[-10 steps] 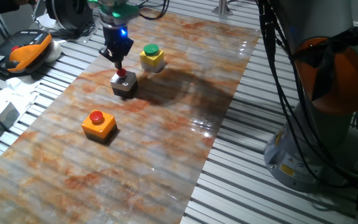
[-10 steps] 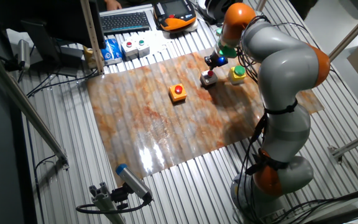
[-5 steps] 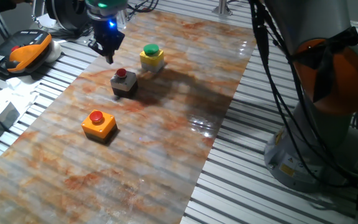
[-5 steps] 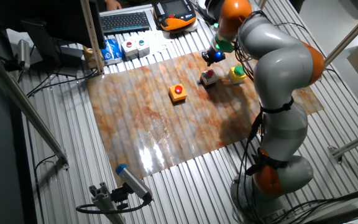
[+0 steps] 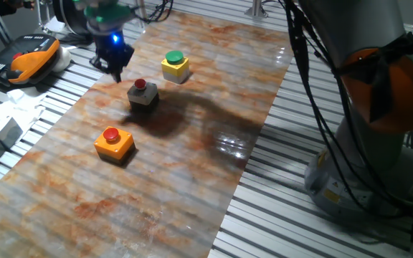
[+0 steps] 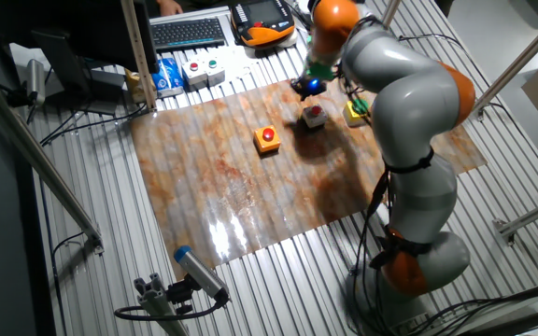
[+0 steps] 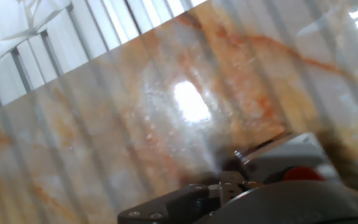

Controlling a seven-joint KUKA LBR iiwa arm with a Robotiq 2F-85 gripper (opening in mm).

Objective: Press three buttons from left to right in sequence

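The gripper (image 5: 113,63) is shut. It hangs just beside the grey-white button (image 5: 143,94), which sits between the yellow button (image 5: 175,65) and the orange button (image 5: 113,142) on the desk (image 5: 192,165).

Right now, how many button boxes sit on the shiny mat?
3: the yellow box farthest along the mat, the grey box in the middle, the orange box nearest.

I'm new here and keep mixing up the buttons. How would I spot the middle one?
Find the marbled orange mat on the slatted table. Three small button boxes sit in a row on it; the middle box is grey with a red cap, between the yellow box with its green cap and the orange box.
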